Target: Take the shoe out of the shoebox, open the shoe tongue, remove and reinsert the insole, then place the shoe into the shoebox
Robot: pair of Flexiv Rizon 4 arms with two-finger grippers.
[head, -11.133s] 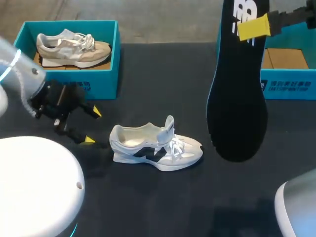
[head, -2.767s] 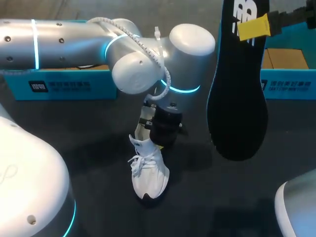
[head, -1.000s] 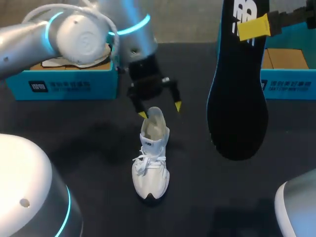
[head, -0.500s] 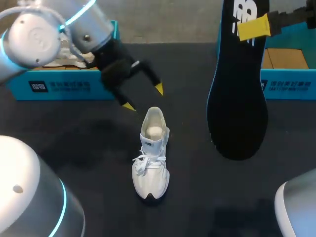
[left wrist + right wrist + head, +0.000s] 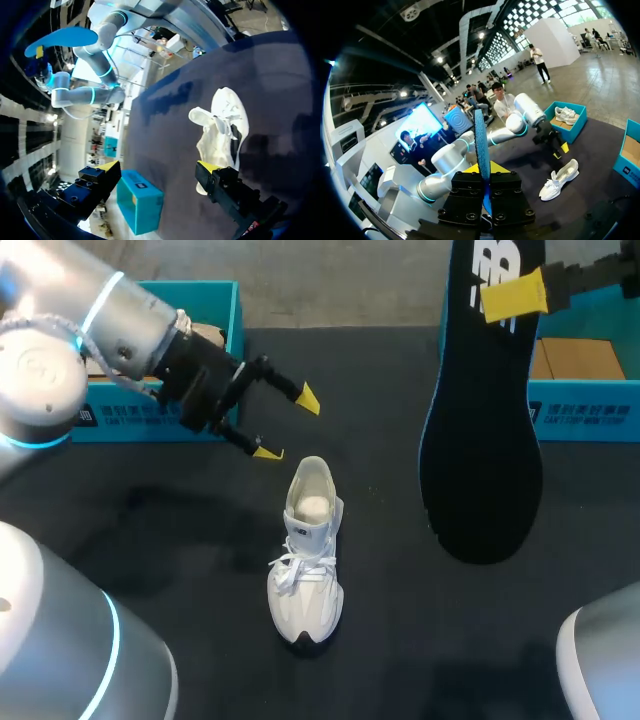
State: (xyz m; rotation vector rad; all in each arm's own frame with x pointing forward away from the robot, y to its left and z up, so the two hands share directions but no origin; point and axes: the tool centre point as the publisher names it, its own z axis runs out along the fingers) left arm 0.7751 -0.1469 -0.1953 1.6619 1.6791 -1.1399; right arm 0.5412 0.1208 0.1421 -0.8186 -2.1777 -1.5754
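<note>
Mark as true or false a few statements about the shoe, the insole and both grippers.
1. The white shoe sits inside a shoebox. False: it stands on the table, in no box.
2. The right gripper is shut on the black insole. True.
3. The left gripper clamps the shoe's heel. False: it is open, off to the side of the heel, touching nothing.
4. The insole is held up in the air, clear of the shoe. True.
</note>
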